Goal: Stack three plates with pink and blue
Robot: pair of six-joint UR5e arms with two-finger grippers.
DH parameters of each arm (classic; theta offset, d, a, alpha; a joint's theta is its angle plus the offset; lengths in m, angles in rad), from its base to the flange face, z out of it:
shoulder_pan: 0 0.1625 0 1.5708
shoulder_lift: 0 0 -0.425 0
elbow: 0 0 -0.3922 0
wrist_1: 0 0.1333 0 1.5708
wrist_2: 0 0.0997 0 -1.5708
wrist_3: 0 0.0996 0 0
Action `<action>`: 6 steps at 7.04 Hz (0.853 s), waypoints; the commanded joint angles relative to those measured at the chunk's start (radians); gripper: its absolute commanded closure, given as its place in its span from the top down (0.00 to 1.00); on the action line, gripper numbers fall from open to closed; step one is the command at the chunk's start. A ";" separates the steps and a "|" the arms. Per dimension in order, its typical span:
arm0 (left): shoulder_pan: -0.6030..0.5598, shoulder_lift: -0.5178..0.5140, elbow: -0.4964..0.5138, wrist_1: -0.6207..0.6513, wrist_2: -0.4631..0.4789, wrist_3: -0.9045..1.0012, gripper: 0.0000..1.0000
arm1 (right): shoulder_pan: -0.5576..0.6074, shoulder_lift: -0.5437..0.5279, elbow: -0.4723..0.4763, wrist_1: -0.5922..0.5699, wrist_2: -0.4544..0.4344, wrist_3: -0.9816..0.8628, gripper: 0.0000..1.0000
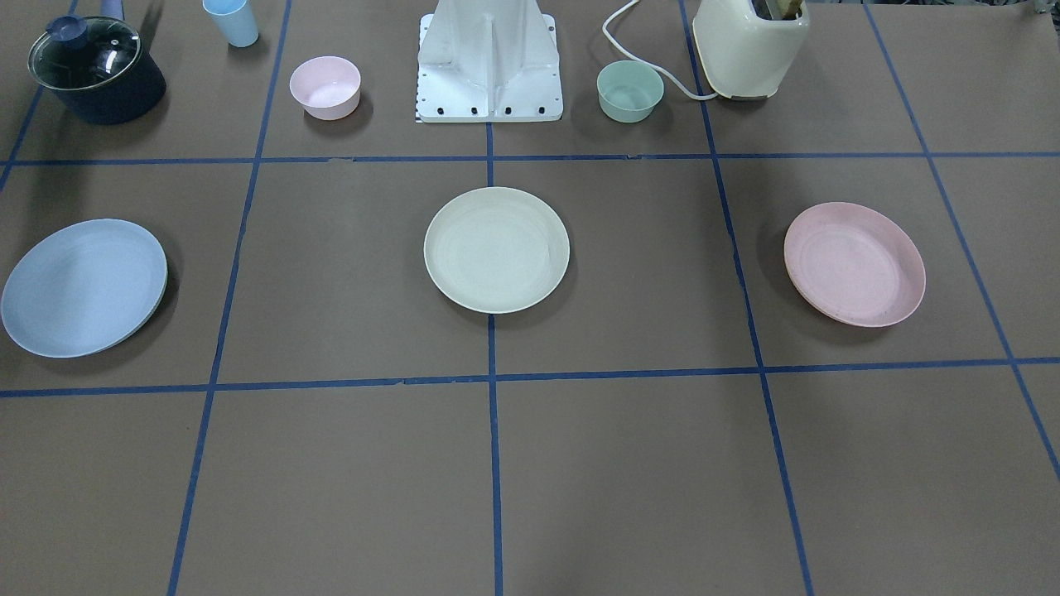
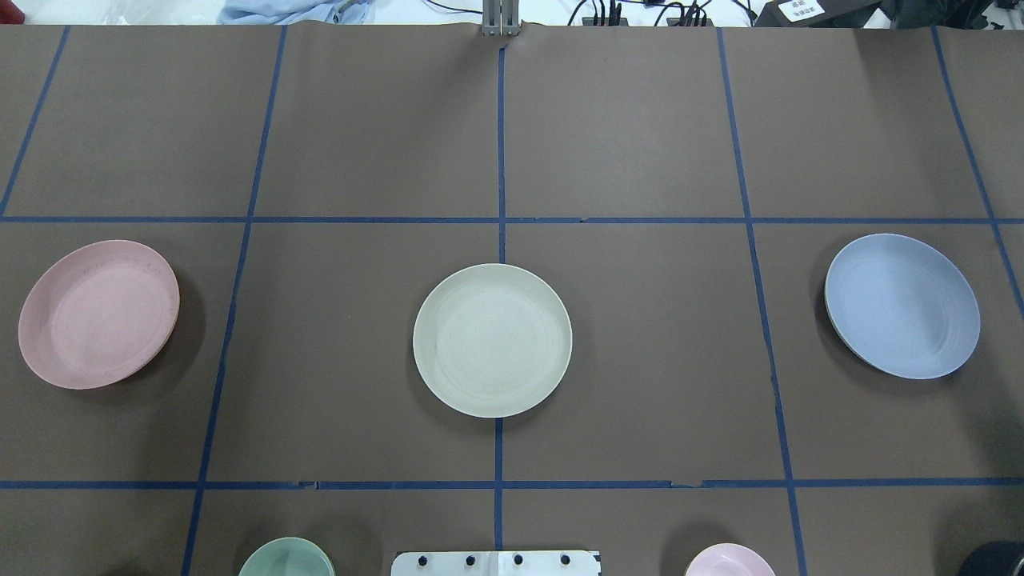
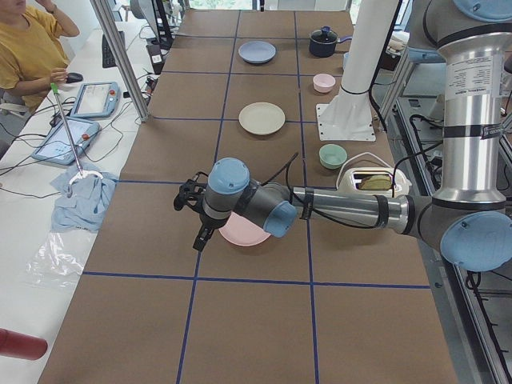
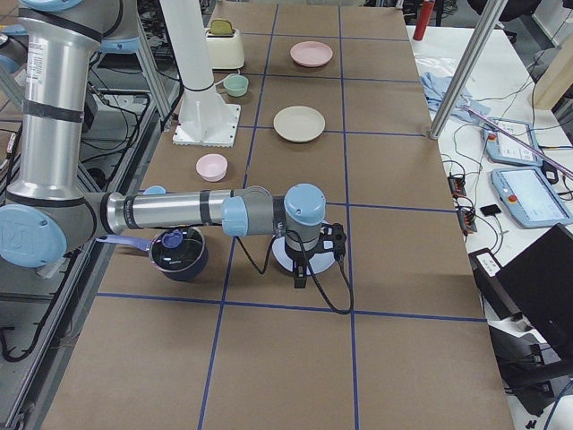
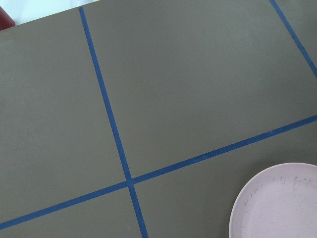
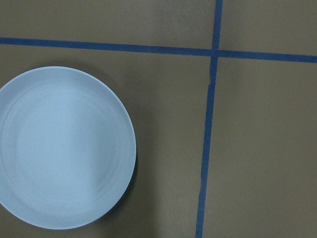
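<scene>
- While no plate had yet been stacked, the three lay flat in one row across the brown paper-covered table (image 2: 640,384), well apart from each other. The round pale pink plastic plate (image 2: 98,314) lay at the robot's left. The round cream-white plastic plate (image 2: 492,340) lay at the centre, on a blue tape line (image 2: 500,240). The round light blue plastic plate (image 2: 902,306) lay at the robot's right.
- Left gripper (image 3: 202,237): hung above the pink plate's edge on the operators' side. In its wrist view the plate filled only the lower right corner. Its jaws were wide apart.
- Right gripper (image 4: 300,279): hung above the blue plate, which lay toward the left side of its wrist view. Its jaws were likewise wide apart.
- Governing relation, as a judgement: each coloured plate lay almost directly below the nearer arm, pink for the left and blue for the right. The cream plate lay between them, toward the table's middle. Being round, the plates offered no long axis, so any point of the rim would probably serve for a grasp.
- Writing: a white label (image 2: 800,10) at the far table edge in the overhead view was too small to read. No brand was legible on any plate.
</scene>
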 commanded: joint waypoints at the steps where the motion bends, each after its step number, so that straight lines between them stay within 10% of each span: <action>1: 0.000 0.001 0.001 0.000 0.000 0.000 1.00 | -0.003 0.000 -0.009 0.037 0.003 0.009 1.00; 6: 0.000 0.001 0.000 0.000 0.000 0.003 1.00 | -0.009 -0.004 -0.052 0.110 0.016 0.002 1.00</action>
